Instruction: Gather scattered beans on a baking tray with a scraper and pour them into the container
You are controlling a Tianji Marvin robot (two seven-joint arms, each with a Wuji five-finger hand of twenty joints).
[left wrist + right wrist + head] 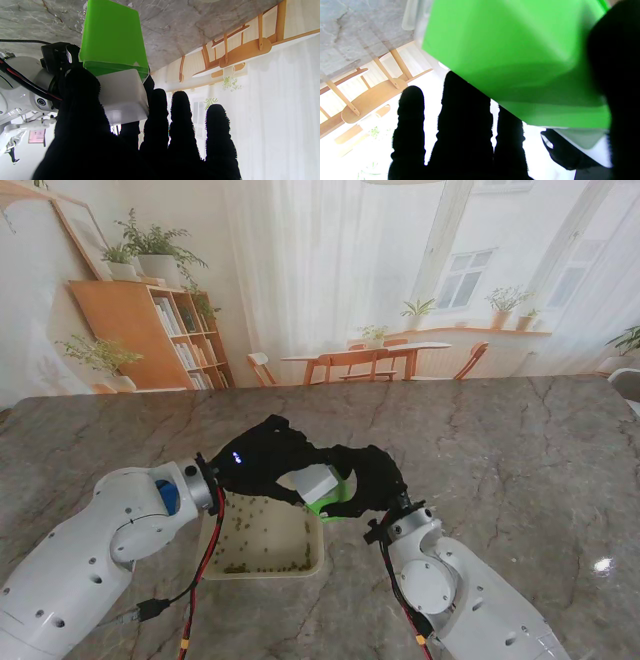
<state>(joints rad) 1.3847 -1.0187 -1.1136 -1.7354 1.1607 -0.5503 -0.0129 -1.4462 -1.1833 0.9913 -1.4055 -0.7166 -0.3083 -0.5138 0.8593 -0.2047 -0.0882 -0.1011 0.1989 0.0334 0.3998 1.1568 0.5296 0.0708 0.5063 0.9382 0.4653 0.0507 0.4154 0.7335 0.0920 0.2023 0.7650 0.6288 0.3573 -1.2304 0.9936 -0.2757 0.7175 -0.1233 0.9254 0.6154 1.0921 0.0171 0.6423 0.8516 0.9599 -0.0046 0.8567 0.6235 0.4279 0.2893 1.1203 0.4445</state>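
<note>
At the stand view's centre, the left hand [262, 452] is closing on the scraper's [312, 479] grey handle. The right hand [377, 477] pinches its green blade, long axis running lower right. The cream baking tray [312, 562] holding scattered beans [268, 560] sits lower centre.

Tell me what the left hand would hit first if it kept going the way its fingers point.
Probably the right hand. The left hand points right across the baking tray, still closing on the scraper between them. Depth is unclear, so the fingers may pass over it.
</note>
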